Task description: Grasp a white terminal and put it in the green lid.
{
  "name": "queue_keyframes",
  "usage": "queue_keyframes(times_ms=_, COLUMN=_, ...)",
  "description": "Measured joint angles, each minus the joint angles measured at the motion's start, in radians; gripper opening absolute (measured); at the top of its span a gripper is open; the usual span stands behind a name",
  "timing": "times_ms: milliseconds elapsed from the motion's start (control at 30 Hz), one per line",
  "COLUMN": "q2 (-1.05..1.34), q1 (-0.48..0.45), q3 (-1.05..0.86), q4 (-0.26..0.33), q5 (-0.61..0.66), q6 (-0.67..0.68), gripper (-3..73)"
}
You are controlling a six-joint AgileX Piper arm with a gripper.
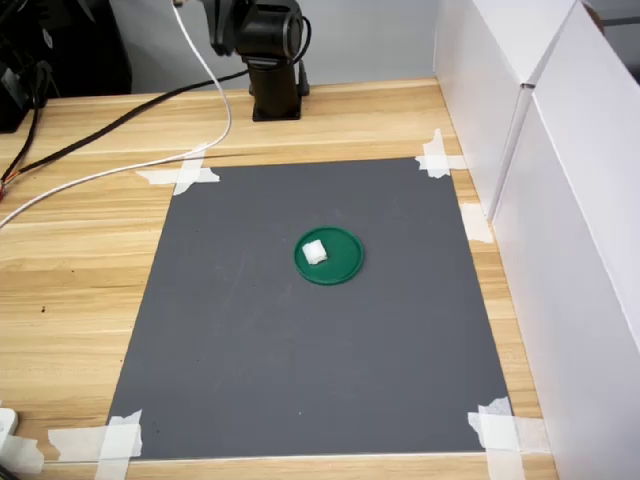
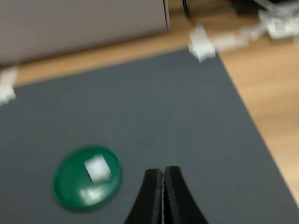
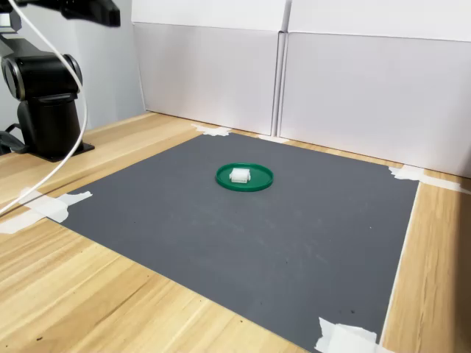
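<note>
the white terminal rests inside the green lid, on the grey mat. judged light, rigid, smooth plastic; grip across opposite flat sides. the gripper is clenched, empty, raised clear.

Mat bare around green lid — white panels nr one edge.

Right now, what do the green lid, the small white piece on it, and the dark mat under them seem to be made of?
The green lid looks like moulded plastic: even colour, slight sheen, a thin raised rim. The white piece is probably plastic too, matte and blocky, but it is too small to be sure. The dark mat seems to be a thin matte sheet, perhaps card or rubber; it lies flat, taped at the corners.
</note>
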State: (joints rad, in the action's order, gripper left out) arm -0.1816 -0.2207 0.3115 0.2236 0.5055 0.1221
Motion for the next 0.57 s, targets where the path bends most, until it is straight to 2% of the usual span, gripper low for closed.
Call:
queue_keyframes(times_ms=200, q2=0.018, q1=0.000, q3=-0.072, q4=-0.042, q5=0.009, q6=0.000, gripper=-1.6)
queue_keyframes(times_ms=567, q2=0.110, q1=0.000, q3=-0.072, q4=-0.047, q5=0.009, q6=0.000, gripper=-1.6)
